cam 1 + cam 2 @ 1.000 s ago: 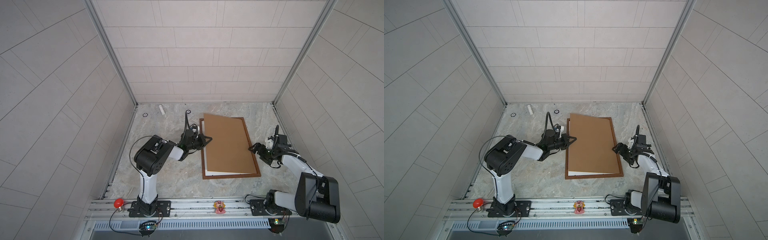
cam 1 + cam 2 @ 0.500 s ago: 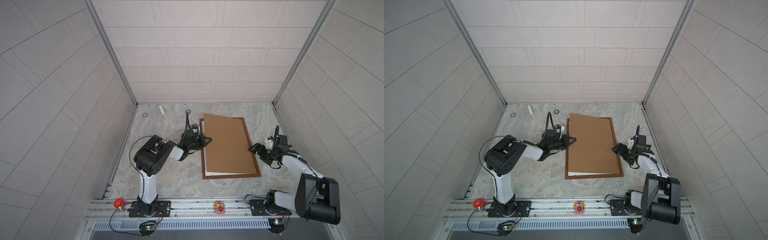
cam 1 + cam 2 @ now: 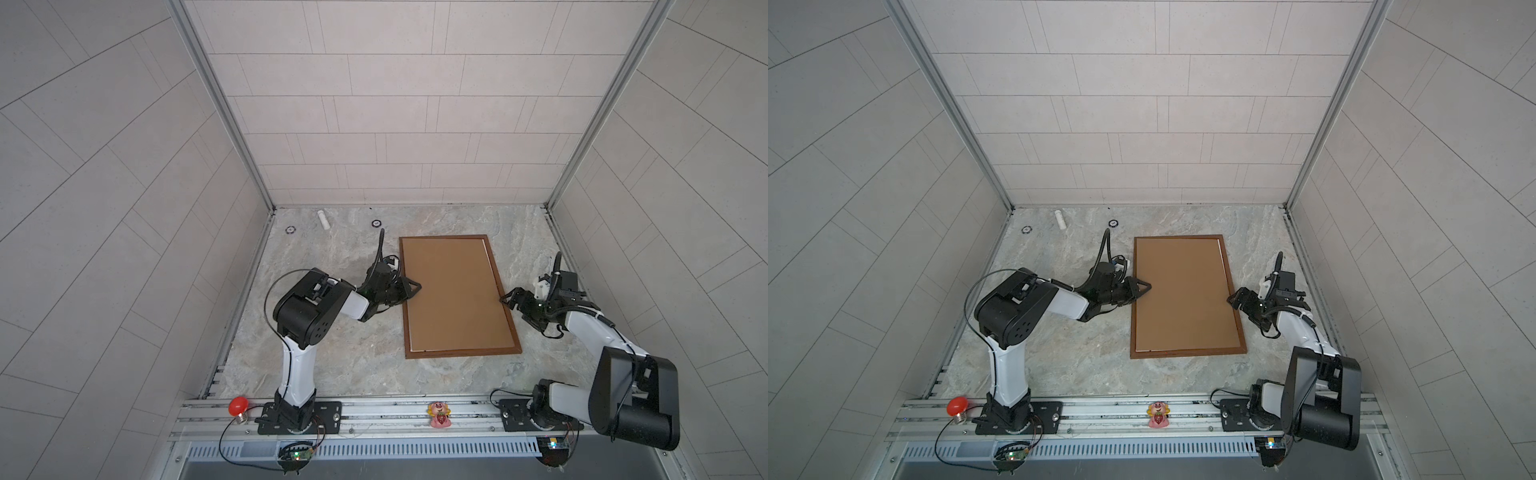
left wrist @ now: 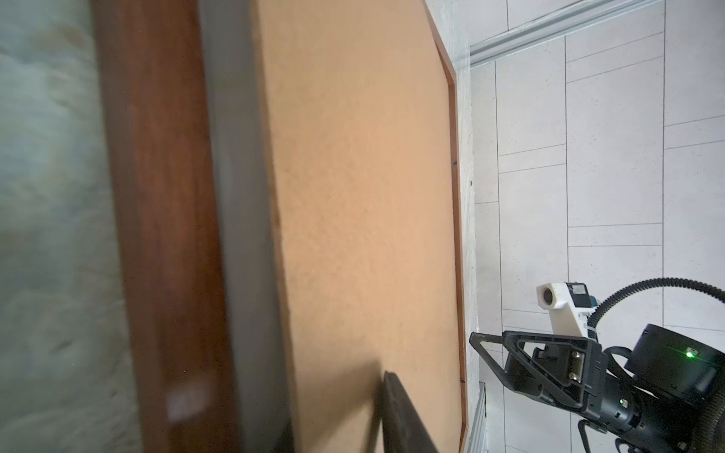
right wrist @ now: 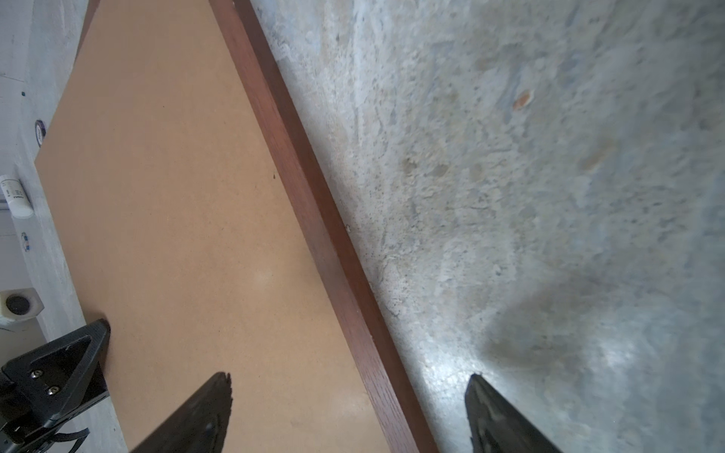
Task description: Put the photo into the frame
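**Left wrist view: board over the frame, left edge between the fingers**

Left wrist view shows one finger (image 4: 400,423) of the left pincer (image 3: 411,286) lying over the left edge of the backing board (image 3: 453,295). Its partner is barely seen beneath, so the edge is still between the fingers. A second ago that edge was held raised and the board sat skewed past the far rail. It now sits square over the frame (image 3: 461,354), its left edge still raised at the left pincer. Judgement: the board is being lowered to close the back, and the left arm still has its left edge between the fingers.

The right pincer (image 5: 349,378) stands wide apart and empty. One finger is over the board and one over the tabletop (image 3: 340,345), with the frame's right rail between them, untouched as far as can be seen. Its stance is as before.

The frame lies flat on the tabletop, right of centre in both top views. The photo is visible nowhere. Presumably it sits beneath the board, which cannot be confirmed. A thin pale sliver (image 3: 409,332) shows inside the left rail, so seating may be incomplete.

Count:
- Two pincers, one frame, one board, no photo in sight.
- Far end of the tabletop: one white tube (image 3: 323,219) and two round discs (image 3: 289,229) (image 3: 376,223).
- Front rail (image 3: 374,409): one red bulb (image 3: 237,405) and one pink figurine (image 3: 439,413).
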Controlling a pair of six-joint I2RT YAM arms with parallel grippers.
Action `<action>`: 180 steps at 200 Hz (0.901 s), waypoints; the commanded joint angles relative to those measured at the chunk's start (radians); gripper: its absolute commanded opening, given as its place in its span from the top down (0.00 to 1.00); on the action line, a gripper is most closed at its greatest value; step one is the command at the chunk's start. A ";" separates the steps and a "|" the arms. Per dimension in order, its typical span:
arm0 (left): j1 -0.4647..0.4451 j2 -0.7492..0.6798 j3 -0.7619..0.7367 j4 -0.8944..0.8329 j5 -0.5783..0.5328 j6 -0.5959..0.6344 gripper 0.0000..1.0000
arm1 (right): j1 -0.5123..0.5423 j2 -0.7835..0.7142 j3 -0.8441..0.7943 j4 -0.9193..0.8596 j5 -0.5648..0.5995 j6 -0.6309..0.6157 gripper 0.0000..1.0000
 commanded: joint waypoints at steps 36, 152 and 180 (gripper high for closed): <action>-0.010 -0.028 0.063 -0.261 -0.034 0.149 0.63 | -0.004 0.001 0.020 -0.033 -0.050 -0.035 0.11; -0.011 0.016 0.112 -0.259 -0.073 0.009 0.82 | -0.004 -0.016 -0.037 0.008 -0.088 -0.033 0.12; -0.012 0.017 0.119 -0.219 -0.077 -0.041 0.88 | -0.004 -0.006 -0.056 0.028 -0.093 -0.031 0.12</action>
